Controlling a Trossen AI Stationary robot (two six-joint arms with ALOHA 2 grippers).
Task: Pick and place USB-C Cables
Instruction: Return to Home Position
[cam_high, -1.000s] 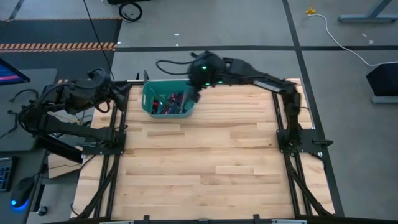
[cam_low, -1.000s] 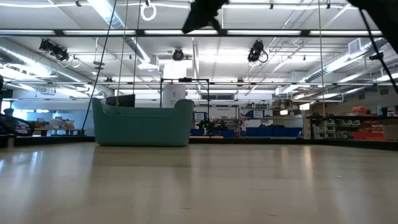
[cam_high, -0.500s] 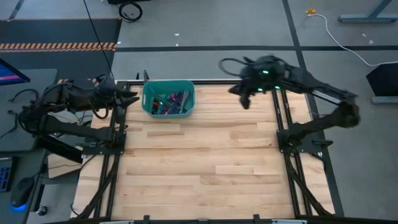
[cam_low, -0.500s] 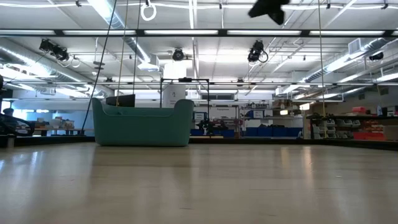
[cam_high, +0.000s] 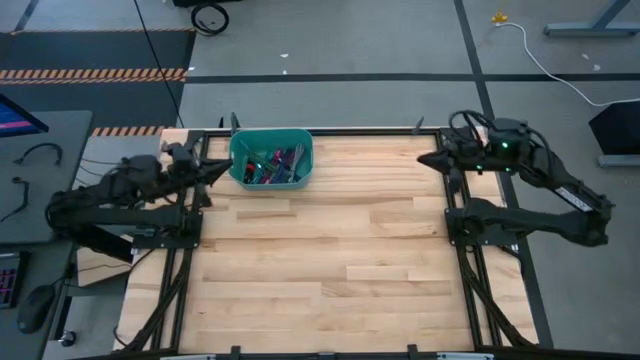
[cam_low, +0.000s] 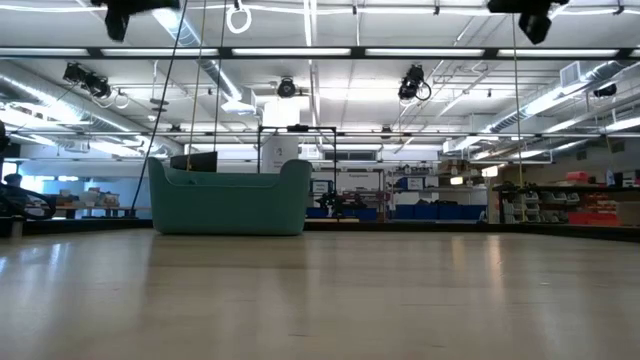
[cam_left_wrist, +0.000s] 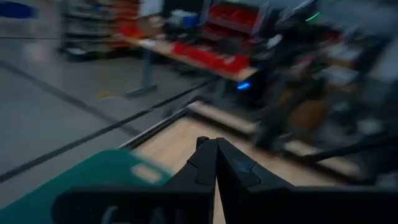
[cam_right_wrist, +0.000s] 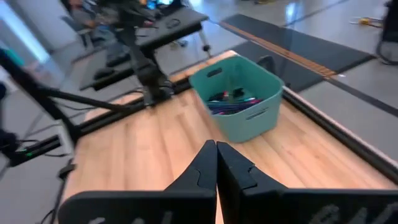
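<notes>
The picking looks finished to me: every one of the cables (cam_high: 272, 164) I can spot lies in a colourful heap inside the green bin (cam_high: 270, 186), which stands at the back edge of the desk (cam_high: 330, 250), nearer the left arm. No cable shows on the bare wood. So this is the parking step, and all it calls for is folding both arms to rest. The left tool (cam_high: 212, 170) sits just beside the bin, fingers pressed together and empty. The right tool (cam_high: 428, 160) hangs over the opposite edge, well apart from the bin, likewise closed on nothing.
</notes>
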